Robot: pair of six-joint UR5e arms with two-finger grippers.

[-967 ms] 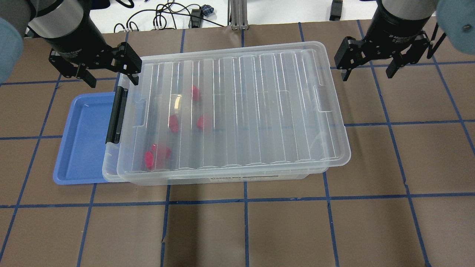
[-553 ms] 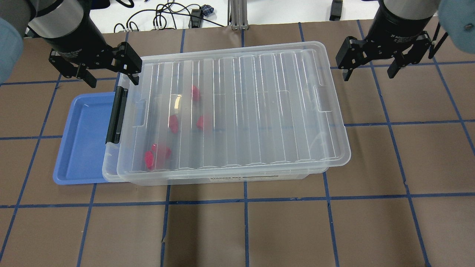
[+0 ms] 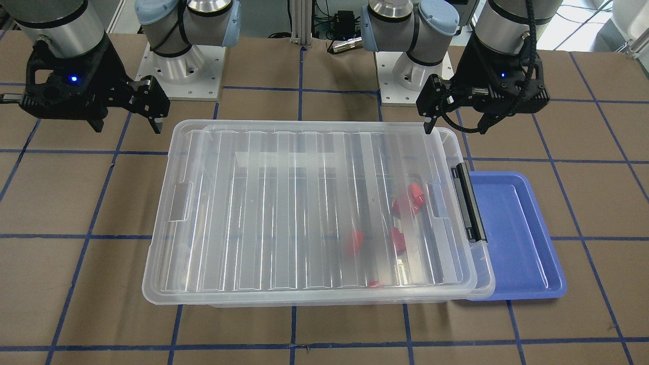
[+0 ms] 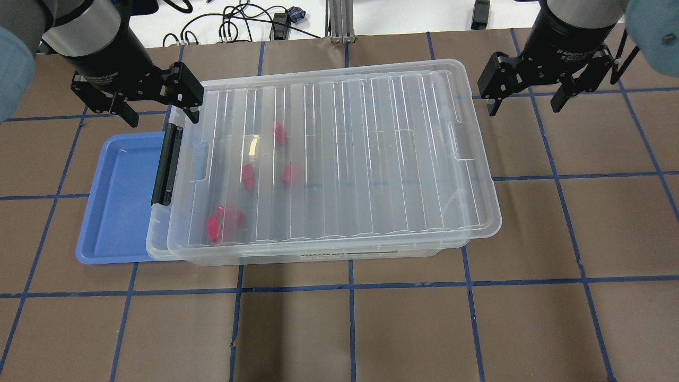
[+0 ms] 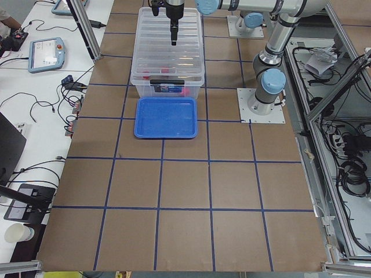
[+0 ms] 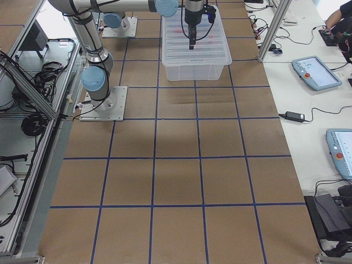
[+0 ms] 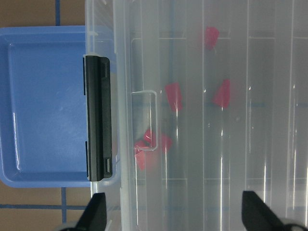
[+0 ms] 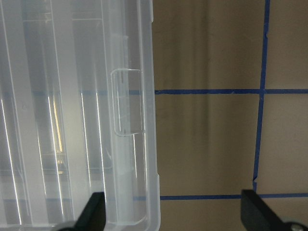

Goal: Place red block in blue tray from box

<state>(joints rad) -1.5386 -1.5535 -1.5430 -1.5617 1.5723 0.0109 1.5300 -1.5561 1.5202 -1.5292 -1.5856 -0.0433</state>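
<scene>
The box (image 4: pixel 398 159) is a clear bin with its ribbed lid on and a black latch handle (image 4: pixel 165 164) at its left end. Several red blocks (image 4: pixel 247 177) lie inside near that end, also visible in the front-facing view (image 3: pixel 355 242) and the left wrist view (image 7: pixel 173 96). The blue tray (image 4: pixel 119 196) lies against the latch end, partly under the box's rim, and is empty. My left gripper (image 4: pixel 159 111) is open above the middle of the box's left end. My right gripper (image 4: pixel 524 103) is open, above the middle of the box's right edge.
Brown table paper with blue tape grid lines surrounds the box (image 3: pixel 253 213). Cables and a metal post (image 4: pixel 339 21) sit beyond the far edge. Both arm bases (image 3: pixel 182 66) stand on the near side of the box. The right wrist view shows the lid's right handle recess (image 8: pixel 127 103).
The right gripper wobbled slightly and is back near where it was. The left gripper, box, tray and blocks have not moved.
</scene>
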